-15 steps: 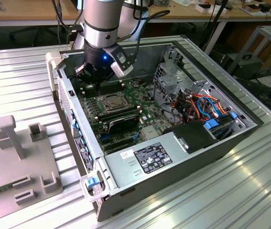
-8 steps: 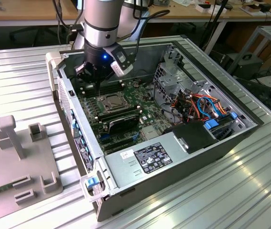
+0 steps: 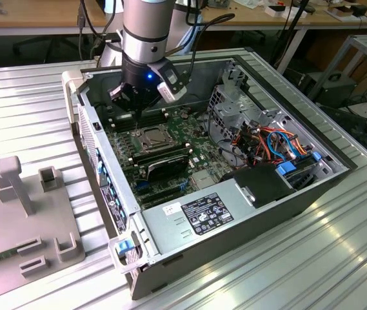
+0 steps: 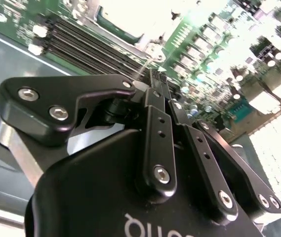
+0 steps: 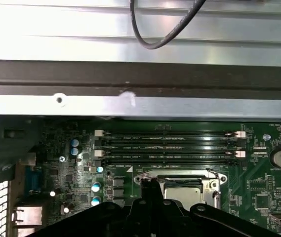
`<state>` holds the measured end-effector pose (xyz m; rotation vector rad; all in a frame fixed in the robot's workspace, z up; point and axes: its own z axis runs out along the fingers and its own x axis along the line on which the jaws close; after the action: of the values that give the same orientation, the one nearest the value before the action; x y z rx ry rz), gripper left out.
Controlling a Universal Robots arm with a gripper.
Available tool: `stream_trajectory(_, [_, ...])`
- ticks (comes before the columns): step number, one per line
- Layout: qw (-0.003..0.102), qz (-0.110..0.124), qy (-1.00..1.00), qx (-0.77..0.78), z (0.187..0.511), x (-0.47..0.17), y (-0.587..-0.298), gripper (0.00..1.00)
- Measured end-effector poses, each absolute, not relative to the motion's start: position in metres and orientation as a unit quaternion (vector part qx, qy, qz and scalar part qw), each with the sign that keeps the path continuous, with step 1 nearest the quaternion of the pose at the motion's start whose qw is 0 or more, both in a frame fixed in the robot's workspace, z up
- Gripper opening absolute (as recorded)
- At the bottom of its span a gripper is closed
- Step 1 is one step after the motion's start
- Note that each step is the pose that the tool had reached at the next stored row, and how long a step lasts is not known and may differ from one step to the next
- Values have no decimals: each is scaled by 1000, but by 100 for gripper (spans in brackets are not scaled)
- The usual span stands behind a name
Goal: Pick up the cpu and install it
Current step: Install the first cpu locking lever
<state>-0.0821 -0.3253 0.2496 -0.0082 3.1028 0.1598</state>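
Observation:
The cpu (image 3: pixel 149 137) lies flat in the socket of the green motherboard (image 3: pixel 189 123) inside the open computer case, its pale silver-grey face up. The first wrist view shows the cpu (image 5: pixel 183 195) framed by the socket's metal frame (image 5: pixel 214 183); in the second wrist view the cpu (image 4: pixel 123 17) is a bright square. My gripper (image 3: pixel 135 118) hangs just above the board at the socket's edge, on the exterior view's left. In both wrist views the black fingers (image 4: pixel 152 113) meet at the gripper's tip (image 5: pixel 150 182), shut with nothing between them.
Long black memory slots (image 5: pixel 167 145) run beside the socket, towards the case's metal wall (image 5: pixel 140 101). A power supply (image 3: pixel 202 216), coloured cables (image 3: pixel 273 142) and a drive cage (image 3: pixel 235 97) fill the case's other side. A grey fixture plate (image 3: pixel 15 219) lies on the ribbed table.

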Motion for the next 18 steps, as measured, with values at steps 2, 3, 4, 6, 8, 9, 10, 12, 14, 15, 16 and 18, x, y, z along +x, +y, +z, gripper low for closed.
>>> stream_trajectory(2, [17, 51, 999, -3, 250, -78, -325, 11])
stream_trajectory(3, [17, 51, 999, -3, 250, -78, -325, 11])
stream_trajectory(4, [17, 52, 999, -3, 250, -78, -325, 11])
stream_trajectory(6, [17, 56, 998, -3, 249, -78, -325, 11])
stream_trajectory(8, [17, 63, 998, -2, 249, -78, -325, 11])
stream_trajectory(9, [17, 68, 998, -2, 248, -78, -325, 11])
stream_trajectory(10, [17, 72, 997, -2, 248, -78, -325, 11])
stream_trajectory(12, [17, 76, 997, -2, 247, -77, -325, 11])
stream_trajectory(14, [17, 77, 997, -2, 246, -74, -325, 11])
stream_trajectory(15, [17, 78, 997, -2, 245, -72, -325, 11])
stream_trajectory(16, [17, 78, 997, -2, 245, -71, -325, 11])
stream_trajectory(18, [17, 79, 997, -2, 242, -70, -325, 11])
